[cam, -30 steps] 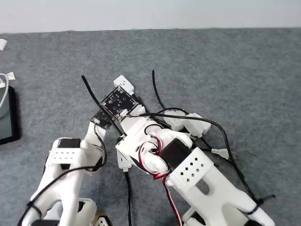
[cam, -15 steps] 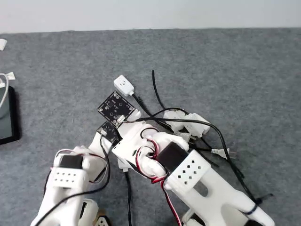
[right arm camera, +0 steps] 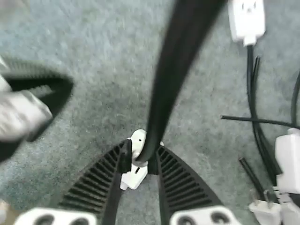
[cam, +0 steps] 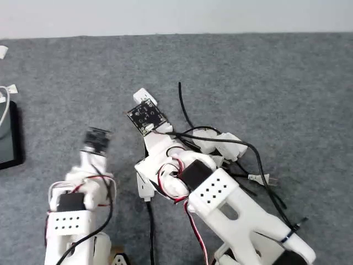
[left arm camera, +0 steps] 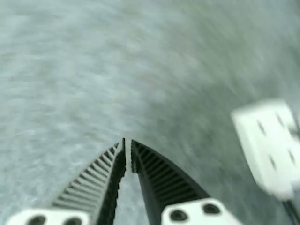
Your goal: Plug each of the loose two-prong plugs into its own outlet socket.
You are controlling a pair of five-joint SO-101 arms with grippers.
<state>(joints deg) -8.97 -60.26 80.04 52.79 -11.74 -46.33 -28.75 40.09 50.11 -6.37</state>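
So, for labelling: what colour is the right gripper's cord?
Black cord, clearest in the right wrist view.

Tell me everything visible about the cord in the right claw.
The cord is thick and black. The right claw is shut on it, black ribbed fingers pressing its sides, over grey carpet.

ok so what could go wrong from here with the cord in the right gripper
The right gripper pinches only the end of a black cord at the tips of its jaws, so it may twist or slip. The cord crosses the right wrist view and could hide the alignment. Loose cables beside it might snag.
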